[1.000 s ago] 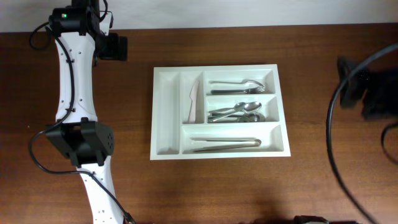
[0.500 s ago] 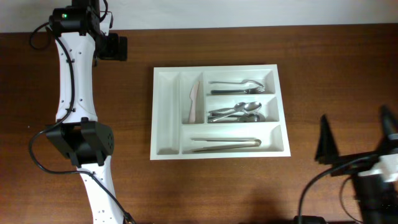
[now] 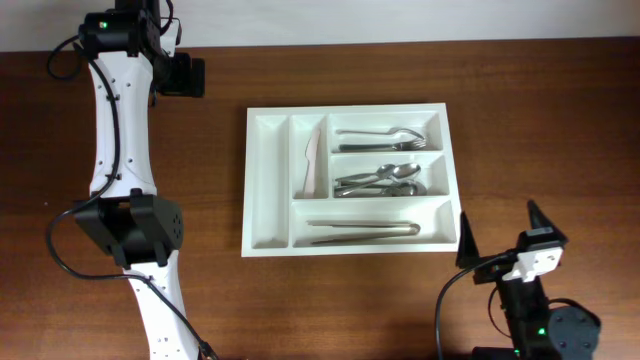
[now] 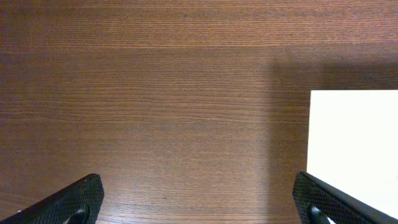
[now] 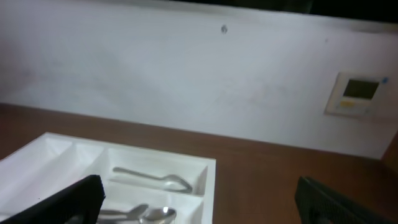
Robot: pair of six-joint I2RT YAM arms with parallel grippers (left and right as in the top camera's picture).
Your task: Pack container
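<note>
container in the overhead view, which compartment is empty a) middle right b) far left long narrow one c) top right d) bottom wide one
b: in the container the far left long slot shows only bare white floor, while the other four compartments each hold cutlery.

Container [image 4: 351, 146] partly beyond right edge of left wrist view

The table [image 3: 540, 120] is dark brown wood with thin lines running across it. One big white tray [image 3: 268, 180] lies flat on it, near the middle. The tray's long sides run left to right. Brown wood shows all around the tray.
</note>
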